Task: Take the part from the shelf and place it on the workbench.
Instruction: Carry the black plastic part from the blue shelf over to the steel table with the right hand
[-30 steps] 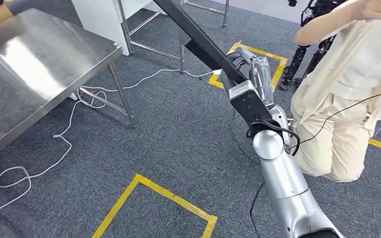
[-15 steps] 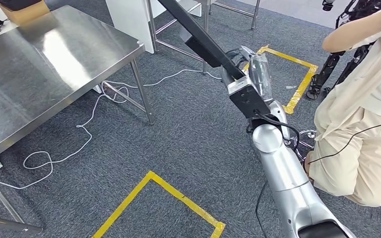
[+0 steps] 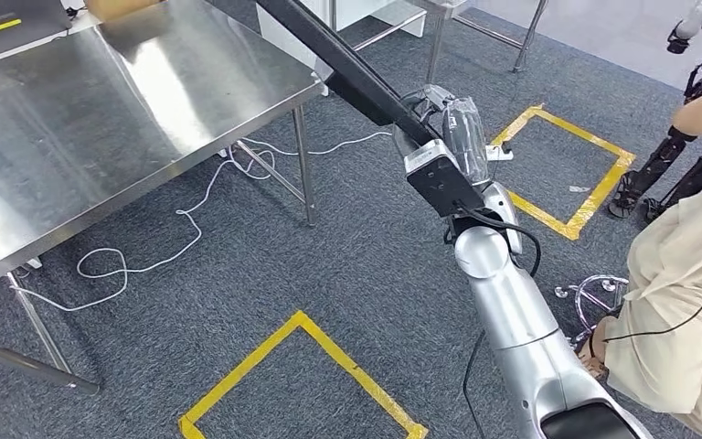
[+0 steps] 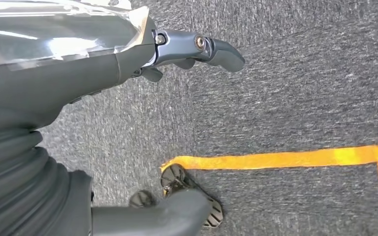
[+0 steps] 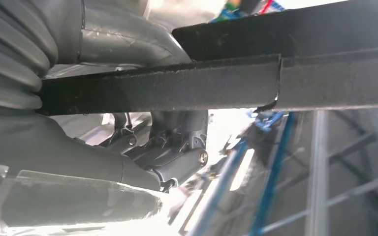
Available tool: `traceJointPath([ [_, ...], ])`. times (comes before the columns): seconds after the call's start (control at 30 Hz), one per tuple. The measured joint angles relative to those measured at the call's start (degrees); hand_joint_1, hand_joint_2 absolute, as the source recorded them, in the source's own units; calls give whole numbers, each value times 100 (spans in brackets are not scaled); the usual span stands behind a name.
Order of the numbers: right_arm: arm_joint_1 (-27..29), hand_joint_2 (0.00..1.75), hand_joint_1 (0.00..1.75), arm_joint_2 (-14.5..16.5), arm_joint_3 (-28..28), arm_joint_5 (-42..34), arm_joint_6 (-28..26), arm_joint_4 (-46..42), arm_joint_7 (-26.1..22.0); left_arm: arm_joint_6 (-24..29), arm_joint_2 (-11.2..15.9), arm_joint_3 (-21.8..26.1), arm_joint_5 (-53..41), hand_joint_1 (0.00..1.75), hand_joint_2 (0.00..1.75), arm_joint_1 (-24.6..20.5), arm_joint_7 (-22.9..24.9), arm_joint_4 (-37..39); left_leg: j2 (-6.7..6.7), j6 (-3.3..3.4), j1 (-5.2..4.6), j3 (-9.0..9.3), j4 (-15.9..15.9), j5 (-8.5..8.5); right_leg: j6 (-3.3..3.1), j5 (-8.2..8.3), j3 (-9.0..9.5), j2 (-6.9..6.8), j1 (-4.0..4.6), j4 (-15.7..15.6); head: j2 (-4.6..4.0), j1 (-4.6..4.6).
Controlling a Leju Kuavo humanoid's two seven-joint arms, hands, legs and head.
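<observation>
A long black bar-shaped part (image 3: 347,69) runs from my right hand (image 3: 448,137) up and to the left, past the corner of the steel workbench (image 3: 101,101). My right hand grips the part at its lower end, above the carpet and clear of the bench top. In the right wrist view the part (image 5: 226,83) crosses the picture with my right hand's fingers (image 5: 177,152) wrapped beneath it. My left hand (image 4: 103,73) hangs over the grey carpet with thumb and fingers apart, holding nothing.
A person (image 3: 686,302) crouches at the right, beside a chrome stool base (image 3: 594,297). A white cable (image 3: 146,265) trails under the workbench. Yellow tape squares (image 3: 302,320) mark the carpet. A cardboard box (image 3: 119,7) and a dark flat item (image 3: 9,18) lie on the bench.
The whole picture has shifted: the camera turned toward the workbench, which now takes up more of the left, and the person has slid to the right edge. My right hand still holds the part.
</observation>
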Motion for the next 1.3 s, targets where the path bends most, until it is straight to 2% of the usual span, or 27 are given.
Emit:
traceJointPath([
  [0.03,-3,175,175,-1,6,14,-1,11,-1,4,-2,0,-1,0,175,-15,-3,0,-57,21,-4,4,-6,3,-19,-145,-186,123,-14,388,0,5],
  [0.07,7,175,175,-2,11,25,-1,26,1,4,-3,0,-1,0,175,-24,-4,0,-124,33,-3,4,-5,2,-26,-274,-401,183,-23,787,0,10],
  [0.1,24,175,175,-4,18,34,0,44,3,4,-4,1,-1,0,175,-27,-4,0,-198,38,-2,4,-3,0,-10,-339,-564,207,-31,1064,0,15],
  [0.13,40,175,175,-8,22,42,0,61,5,4,-6,1,-1,0,175,-25,-2,0,-270,39,-2,6,0,-1,24,-327,-643,219,-38,1159,0,16],
  [0.17,49,175,175,-11,26,45,2,75,6,9,-7,2,-1,0,175,-21,3,0,-345,37,-1,9,4,-2,76,-214,-598,231,-47,1000,0,17],
  [0.23,33,175,175,-12,34,52,14,97,3,24,-15,3,-1,0,175,-19,20,0,-477,15,-3,4,29,-14,177,151,-266,355,-87,197,0,21],
  [0.27,15,175,175,-6,40,54,23,112,-2,32,-19,4,0,0,175,-19,28,0,-537,-8,-9,-11,52,-26,187,304,-102,420,-105,-172,0,19],
  [0.3,-1,175,175,3,50,57,32,128,-7,36,-21,5,1,0,175,-19,33,0,-583,-39,-14,-30,72,-35,168,388,-3,470,-117,-396,0,16],
  [0.33,-14,175,175,11,58,62,40,149,-10,38,-24,8,2,0,175,-15,34,1,-623,-74,-12,-51,83,-38,124,413,31,483,-110,-471,0,15],
  [0.4,-44,175,175,33,72,69,55,194,-17,50,-32,15,5,0,175,1,31,2,-666,-143,18,-79,93,-37,22,433,46,397,-99,-487,0,17],
  [0.47,-93,175,175,65,81,69,78,240,-32,79,-44,33,7,0,175,12,21,4,-473,-205,29,-162,270,-154,-71,450,72,313,-118,-516,0,-4],
  [0.53,-127,175,175,87,87,67,103,281,-54,103,-51,58,8,0,175,-1,14,7,-185,-261,34,-429,842,-464,-137,441,98,223,-120,-528,0,-35],
  [0.6,-131,175,175,91,88,65,128,337,-66,116,-63,84,14,0,175,-9,13,9,-81,-305,59,-791,1532,-729,-165,426,106,118,-105,-527,0,-40],
  [0.63,-131,175,175,93,89,64,137,369,-71,125,-71,95,19,0,175,-8,12,10,-65,-318,71,-885,1682,-740,-171,419,108,75,-100,-526,0,-40],
  [0.67,-130,175,175,97,91,58,142,396,-88,133,-78,102,23,0,175,-5,9,11,-56,-322,80,-848,1579,-634,-170,412,113,42,-99,-526,0,-40],
  [0.7,-131,175,175,100,92,48,141,414,-119,142,-81,107,27,0,175,-3,5,11,-43,-318,87,-696,1272,-458,-162,402,122,14,-98,-525,0,-40],
  [0.77,-144,175,175,102,93,8,138,427,-223,151,-83,121,28,0,175,-7,-5,11,19,-275,77,-267,471,-146,-127,378,144,-30,-78,-525,0,-37],
  [0.83,-167,175,175,105,95,-30,136,433,-295,157,-89,138,29,0,175,-11,-15,11,50,-234,48,-58,99,-59,-96,349,152,-56,-28,-521,0,-32],
  [0.93,-181,175,175,99,96,-65,136,454,-304,165,-103,149,41,0,175,-10,-38,11,22,-243,-3,-44,83,-44,-70,332,158,-61,23,-516,0,-13],
  [1.03,-184,175,175,87,96,-52,135,495,-302,165,-107,150,51,0,175,-10,-61,11,11,-196,-57,-47,86,-53,-33,349,170,-68,9,-537,0,-10],
  [1.1,-188,175,175,78,95,-19,127,531,-298,159,-108,157,73,0,175,-11,-83,11,12,-163,-67,-47,86,-57,-17,358,179,-68,7,-558,0,-9],
  [1.3,-214,175,175,-24,78,109,46,639,-250,145,-135,225,117,0,175,-11,-175,11,13,-121,-72,-47,86,-56,15,379,196,-69,-1,-597,0,-8],
])
